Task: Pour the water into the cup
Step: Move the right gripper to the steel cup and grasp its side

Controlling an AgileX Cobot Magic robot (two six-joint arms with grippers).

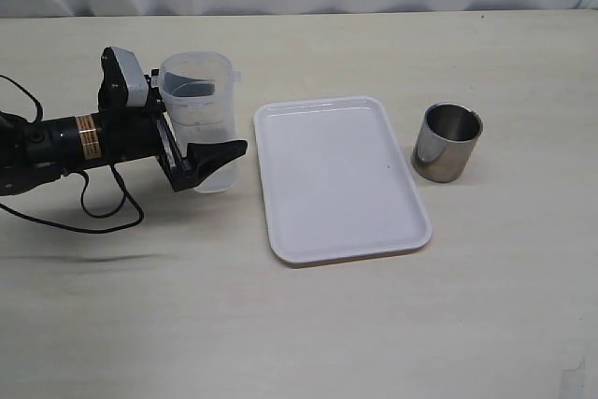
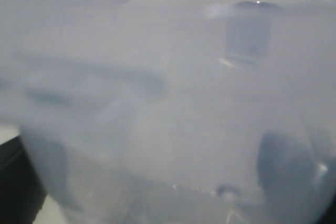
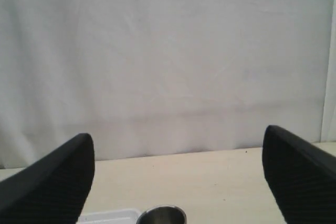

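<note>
The cup [image 1: 448,142] is a short shiny steel tumbler standing upright on the table, right of a white tray [image 1: 280,221]. Its rim also shows in the right wrist view [image 3: 163,215]. My left gripper [image 1: 217,133] is still open around a tall translucent plastic container [image 1: 196,77] that stands upright left of the tray. One black finger lies across the container's front and the other is behind it. The container wall [image 2: 168,103] fills the left wrist view. The water cannot be made out clearly inside it. My right gripper [image 3: 177,145] is open and empty, above and in front of the cup.
The flat white tray lies between the container and the cup, and its corner shows in the right wrist view [image 3: 110,216]. A black cable [image 1: 103,207] loops on the table beside the left arm. A white curtain backs the table.
</note>
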